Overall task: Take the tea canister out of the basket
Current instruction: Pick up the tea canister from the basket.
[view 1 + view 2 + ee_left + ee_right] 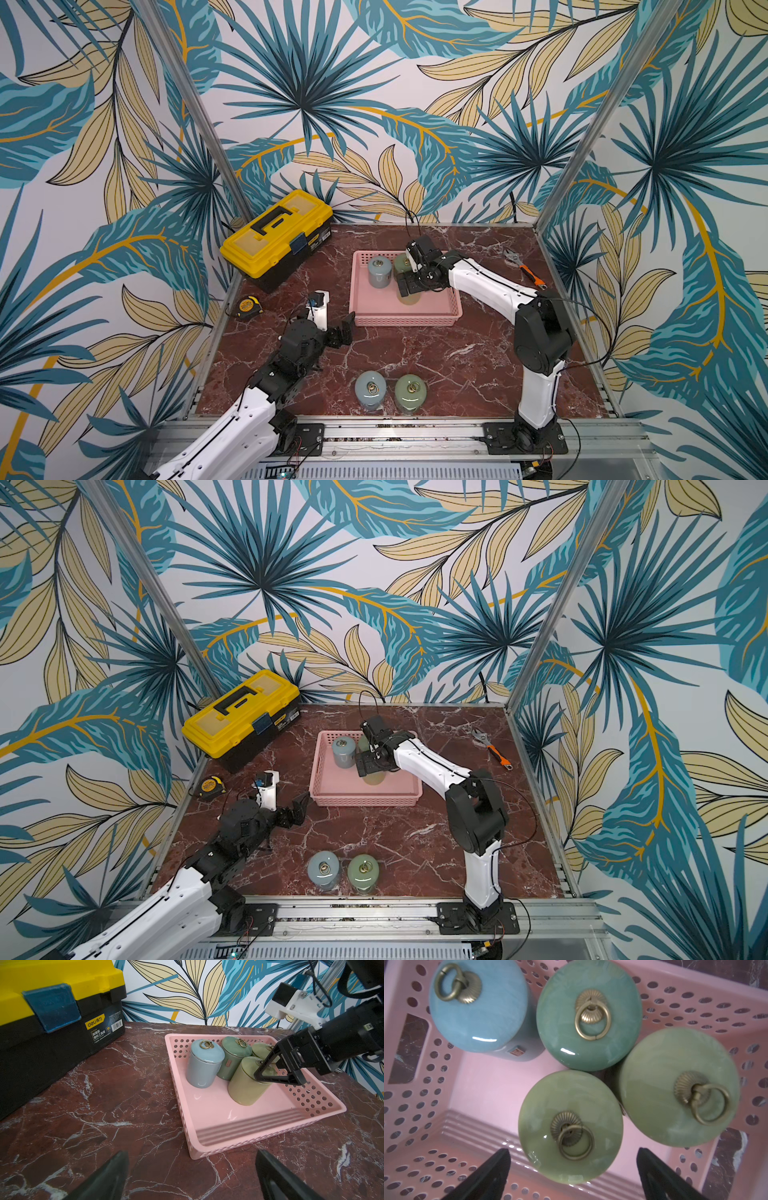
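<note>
Pink perforated basket point(409, 321) sits mid-tabletop point(457, 365). In both top views the right arm point(482, 282) covers most of the olive-green tea canister point(542, 1109) standing upright inside it (only its lower body shows). Right tool point(573, 1149) hangs over the canister's glossy, brass-ringed top, jaws spread, gripping nothing. Left tool point(192, 1151) gapes empty near the basket's corner. Yellow toolbox point(276, 232) stands at the back left.
</note>
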Motion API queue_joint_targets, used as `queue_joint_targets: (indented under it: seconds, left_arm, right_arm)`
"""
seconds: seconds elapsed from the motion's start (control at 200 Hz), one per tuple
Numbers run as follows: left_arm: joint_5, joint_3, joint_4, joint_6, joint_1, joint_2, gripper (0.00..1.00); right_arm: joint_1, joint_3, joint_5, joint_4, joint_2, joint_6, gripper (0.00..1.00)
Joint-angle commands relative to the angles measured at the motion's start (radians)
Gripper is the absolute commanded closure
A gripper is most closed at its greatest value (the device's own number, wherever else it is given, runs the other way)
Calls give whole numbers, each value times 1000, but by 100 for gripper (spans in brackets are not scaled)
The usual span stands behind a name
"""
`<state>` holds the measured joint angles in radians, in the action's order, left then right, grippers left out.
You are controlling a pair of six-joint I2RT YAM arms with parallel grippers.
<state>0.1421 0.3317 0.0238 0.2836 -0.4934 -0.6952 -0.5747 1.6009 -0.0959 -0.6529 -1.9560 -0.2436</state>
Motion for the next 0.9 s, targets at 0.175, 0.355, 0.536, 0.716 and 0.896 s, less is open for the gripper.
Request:
queue_joint_targets:
  seconds: [0.175, 0.355, 0.536, 0.716, 0.896]
  left_arm:
    - [21, -26, 13, -12, 6, 11, 0]
    - [23, -26, 14, -12, 4, 10, 0]
    - [22, -26, 15, -14, 5, 7, 0]
    - [20, -25, 15, -14, 6, 5, 0]
    - [20, -25, 16, -14, 6, 5, 0]
  right_arm:
    - [3, 55, 10, -17, -62, -12, 1]
    - [3, 78, 12, -17, -87, -16, 3]
    - [3, 96, 15, -17, -108, -20, 4]
    - [3, 108, 9, -19, -128, -20, 5]
    - [3, 119, 10, -23, -143, -24, 6]
